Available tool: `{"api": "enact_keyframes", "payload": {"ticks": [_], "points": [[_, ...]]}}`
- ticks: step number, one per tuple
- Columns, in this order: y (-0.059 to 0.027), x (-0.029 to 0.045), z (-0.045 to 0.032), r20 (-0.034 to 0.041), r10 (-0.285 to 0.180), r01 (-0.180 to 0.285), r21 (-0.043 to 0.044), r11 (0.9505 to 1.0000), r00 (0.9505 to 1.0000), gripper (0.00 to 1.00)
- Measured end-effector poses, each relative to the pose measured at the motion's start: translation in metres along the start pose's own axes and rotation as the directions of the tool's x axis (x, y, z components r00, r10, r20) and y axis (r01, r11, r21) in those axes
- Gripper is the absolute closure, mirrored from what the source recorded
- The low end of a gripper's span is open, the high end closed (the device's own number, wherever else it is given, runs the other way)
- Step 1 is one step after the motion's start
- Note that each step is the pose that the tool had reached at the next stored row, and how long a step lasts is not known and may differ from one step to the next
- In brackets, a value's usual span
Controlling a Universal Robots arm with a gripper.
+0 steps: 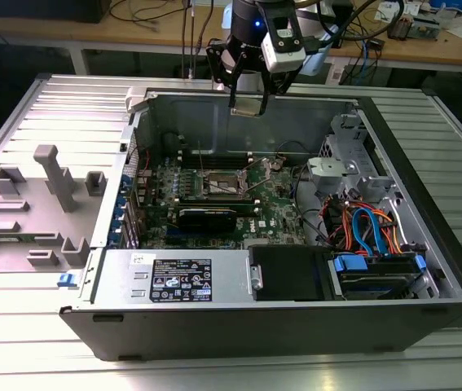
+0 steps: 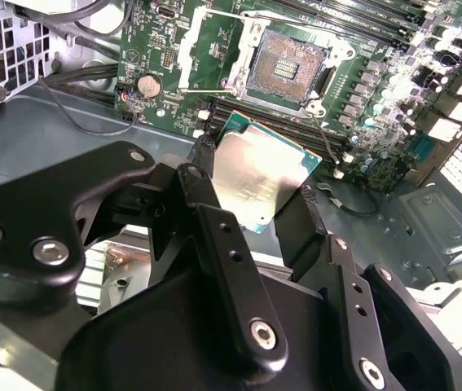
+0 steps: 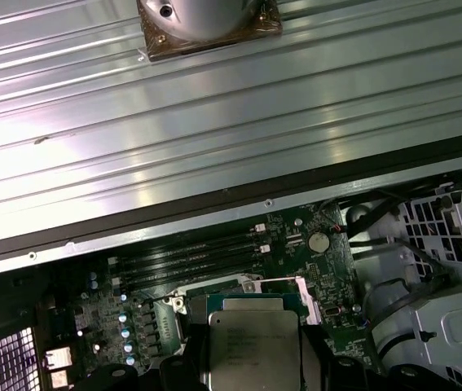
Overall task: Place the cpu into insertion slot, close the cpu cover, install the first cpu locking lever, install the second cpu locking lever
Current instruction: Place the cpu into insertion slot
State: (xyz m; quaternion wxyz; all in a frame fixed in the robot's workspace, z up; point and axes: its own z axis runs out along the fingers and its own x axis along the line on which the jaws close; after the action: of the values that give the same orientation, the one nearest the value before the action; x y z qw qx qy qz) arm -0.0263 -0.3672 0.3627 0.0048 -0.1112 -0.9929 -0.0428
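Note:
My gripper (image 1: pixel 247 99) hangs over the back wall of the open computer case, shut on the cpu (image 1: pixel 247 107), a small silver-topped square chip. In the second wrist view the cpu (image 2: pixel 255 175) sits between my two black fingers (image 2: pixel 206 163), clear of the board. The insertion slot (image 2: pixel 288 69) lies uncovered on the green motherboard beyond the chip, its dark centre showing. The cpu cover (image 2: pixel 190 49), a thin silver frame, stands swung open beside the slot. In the first wrist view the cpu (image 3: pixel 255 342) hides most of the slot (image 3: pixel 239 287).
Long black memory slots (image 1: pixel 214 156) run behind the socket and a black card (image 1: pixel 206 216) lies in front of it. A drive cage with blue and orange cables (image 1: pixel 369 232) fills the exterior view's right. A grey fixture tray (image 1: pixel 39 204) sits left of the case.

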Motion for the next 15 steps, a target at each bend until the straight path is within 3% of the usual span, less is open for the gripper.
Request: {"api": "enact_keyframes", "payload": {"ticks": [11,15], "points": [[0.0000,0.0000,0.0000,0.0000,0.000,0.000,0.0000,1.0000,1.0000,0.46],[-0.0016,-0.0004,0.0003,0.0028,0.034,-0.034,-0.0004,0.9994,0.9994,0.46]]}}
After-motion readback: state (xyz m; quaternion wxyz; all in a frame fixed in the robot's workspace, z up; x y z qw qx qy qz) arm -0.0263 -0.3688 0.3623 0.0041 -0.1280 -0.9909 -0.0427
